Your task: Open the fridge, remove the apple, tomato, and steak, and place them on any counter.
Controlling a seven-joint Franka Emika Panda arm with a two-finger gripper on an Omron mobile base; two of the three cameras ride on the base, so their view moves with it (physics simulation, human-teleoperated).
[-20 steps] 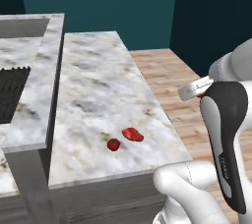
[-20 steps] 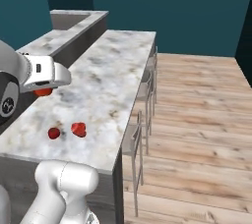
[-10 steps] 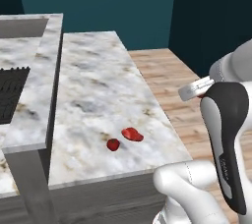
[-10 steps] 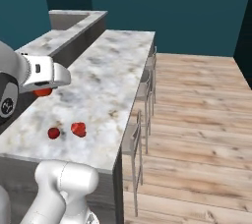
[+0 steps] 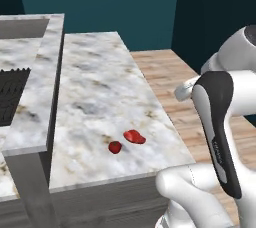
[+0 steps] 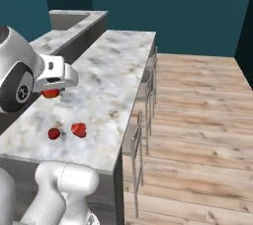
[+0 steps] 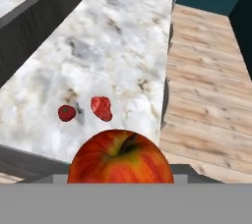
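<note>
- Flat red steak (image 7: 101, 108) and small round red tomato (image 7: 67, 113) already lying near the front edge of the marbled white-grey stone desk (image 5: 95, 92).
- Claw clamped on the red-yellow streaked apple (image 7: 120, 158), hanging above that end.
- Next, probably: lower beside them, then release.

From behind the arm's left, one camera looks forward and down across the white-grey marbled stone counter (image 5: 100, 97). Its partner looks from behind the right, down the same counter beside the wooden plank floor (image 6: 197, 115). The hand camera hangs close above it. All three share the flat red steak (image 5: 134, 136) lying there.
</note>
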